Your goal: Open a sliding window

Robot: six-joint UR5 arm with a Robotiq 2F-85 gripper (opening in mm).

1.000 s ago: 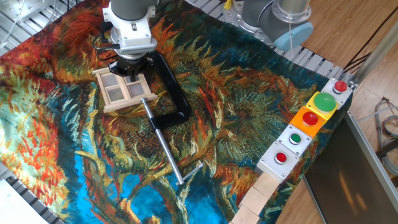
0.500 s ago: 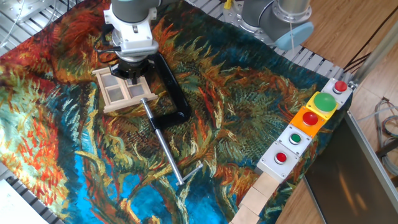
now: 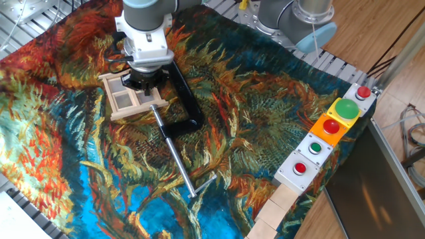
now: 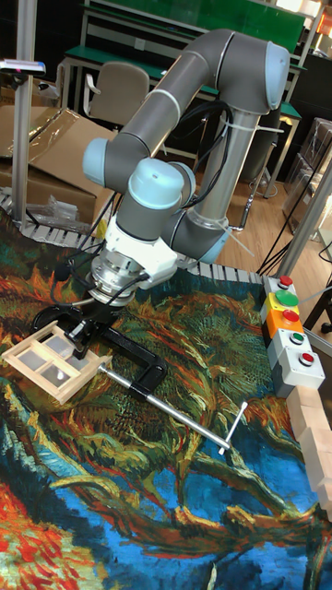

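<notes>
The sliding window is a small light-wood frame with translucent panes, lying flat on the patterned cloth at the upper left. My gripper points down onto its far right corner, and the dark fingertips touch the wood there. The wrist body hides the fingers from above. In the tall fixed view they merge into one dark clump at the far edge of the window, so their spacing is unclear.
A black C-clamp lies against the window's right side, its metal screw rod running toward the front. A row of button boxes lines the right edge. Wooden blocks sit at the front right. A second arm's base stands at the back.
My gripper has slid a short way to the right along the window's far side. The outer frame and the clamp have stayed where they were.
</notes>
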